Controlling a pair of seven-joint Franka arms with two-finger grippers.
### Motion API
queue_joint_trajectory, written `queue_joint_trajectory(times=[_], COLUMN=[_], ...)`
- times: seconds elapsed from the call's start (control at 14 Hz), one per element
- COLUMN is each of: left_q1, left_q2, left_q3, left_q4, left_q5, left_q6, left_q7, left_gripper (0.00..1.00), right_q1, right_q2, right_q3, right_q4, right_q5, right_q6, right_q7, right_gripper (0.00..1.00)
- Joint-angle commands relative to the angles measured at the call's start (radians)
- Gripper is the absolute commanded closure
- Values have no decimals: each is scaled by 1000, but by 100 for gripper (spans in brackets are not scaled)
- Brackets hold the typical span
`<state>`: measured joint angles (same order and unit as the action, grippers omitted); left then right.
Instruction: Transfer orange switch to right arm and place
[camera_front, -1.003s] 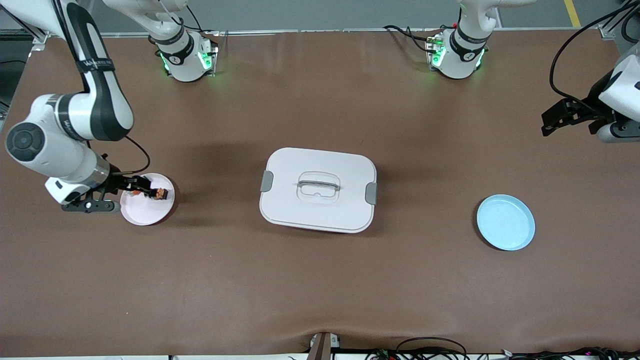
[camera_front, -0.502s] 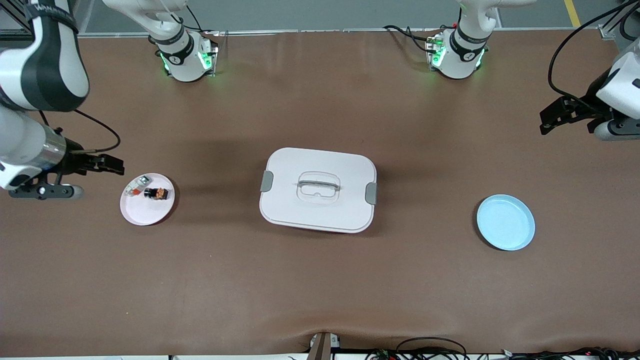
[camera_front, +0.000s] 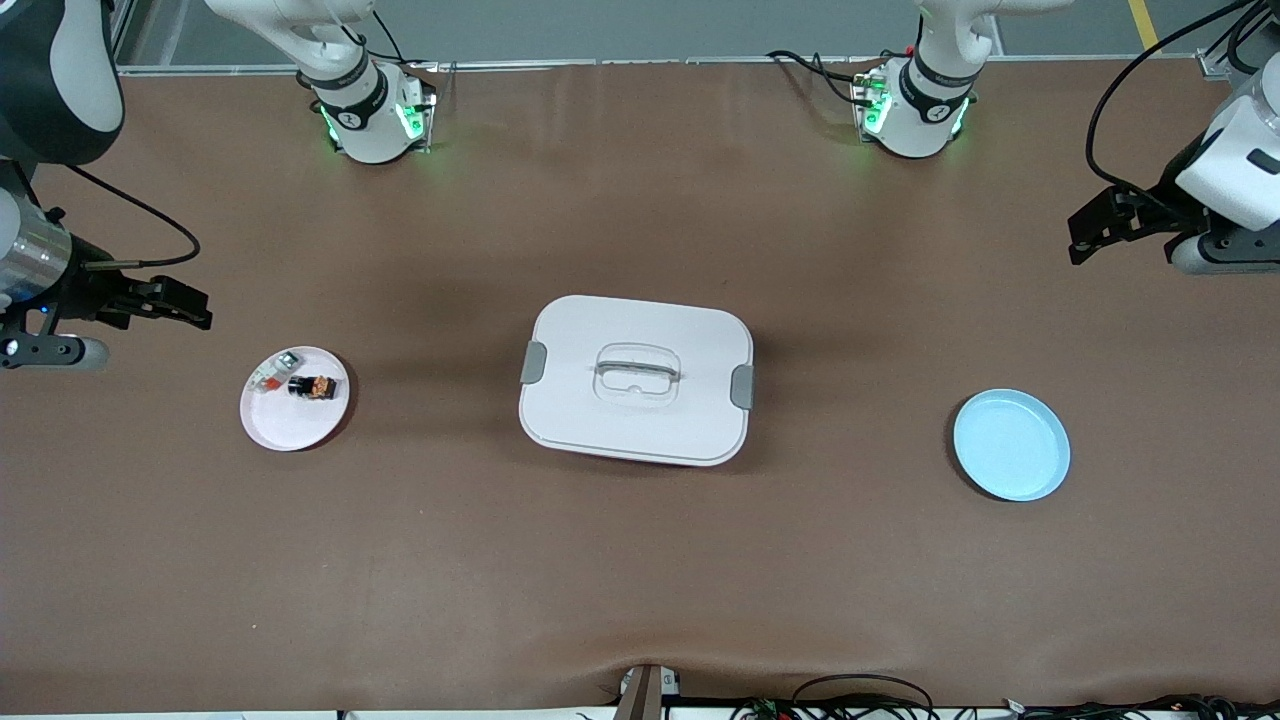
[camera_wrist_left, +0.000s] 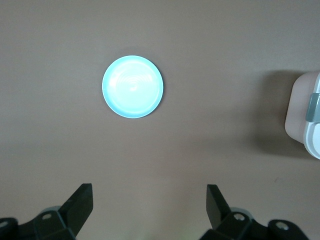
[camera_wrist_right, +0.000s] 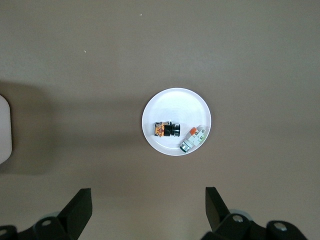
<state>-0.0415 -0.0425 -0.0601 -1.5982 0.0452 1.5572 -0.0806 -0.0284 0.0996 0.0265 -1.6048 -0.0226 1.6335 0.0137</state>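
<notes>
The orange switch, a tiny black block with orange stripes, lies on the small pink-white plate toward the right arm's end of the table. It also shows in the right wrist view on that plate. My right gripper is open and empty, raised high over the table beside the plate. Its fingers frame bare table. My left gripper is open and empty, high over the left arm's end of the table; its own view shows bare table between its fingers.
A whitish-clear part with a red-orange patch lies on the same plate beside the switch. A white lidded box with grey latches sits mid-table. A light blue plate sits toward the left arm's end, also in the left wrist view.
My right gripper stayed open and rose away toward the table's end. My left gripper drifted slightly upward.
</notes>
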Motion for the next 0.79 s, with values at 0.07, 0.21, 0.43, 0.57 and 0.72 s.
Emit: queue_joint_trajectory(times=[0.07,0.21,0.43,0.57,0.72], left_q1=[11,9,9,8,9], left_q2=[-28,-28,-28,-30,-25], left_q3=[2,2,0,0,0], left_q4=[-9,-6,-8,-9,-9], left_q5=[-40,-45,-45,-47,-45], left_q6=[-22,-22,-22,-22,-17], left_q7=[4,4,5,5,5], left_gripper=[0,0,0,0,0], right_q1=[5,5,4,2,1], right_q2=[-5,-9,-43,-54,-58], right_q3=[1,3,1,-3,-3], right_q4=[52,56,54,52,52], right_q5=[9,9,9,9,9], right_q6=[-17,-23,-27,-29,-29], right_q7=[15,17,18,18,20], right_gripper=[0,0,0,0,0])
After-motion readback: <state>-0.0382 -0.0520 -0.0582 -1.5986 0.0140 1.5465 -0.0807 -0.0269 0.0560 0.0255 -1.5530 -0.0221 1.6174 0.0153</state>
